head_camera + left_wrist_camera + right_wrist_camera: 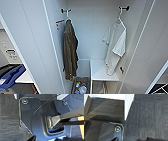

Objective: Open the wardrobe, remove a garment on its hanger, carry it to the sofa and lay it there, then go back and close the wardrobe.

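From the head camera I look straight into the wardrobe (91,37), both doors swung wide: the left door (30,45) fills that side of my view, the right door (150,50) runs off the other. The garment (115,46), a white T-shirt, hangs on its hanger (120,17) from a dark hook (126,8) high on the right inner wall, its hem trailing down to just above the low shelf (102,71) at the shelf's right edge. Opposite it, an olive-brown coat (70,50) hangs from a hook (64,11) on the left inner wall, reaching nearly to the wardrobe floor. Below, beside the shelf's left edge, sits a bin (80,86) with mixed items I can't make out. Outside the left door, at the lower left, I see something blue (11,76) next to a white surface.

From the left wrist camera I get the robot's own dark plate and bar over dark carpet (8,119), with a thin cable crossing. I cannot tell whether the left hand is apart or together.

From the right wrist camera I see dark carpet (146,116), a white panel edge (127,107) standing on it, and a corner of the plate. The right hand's state I cannot tell either.
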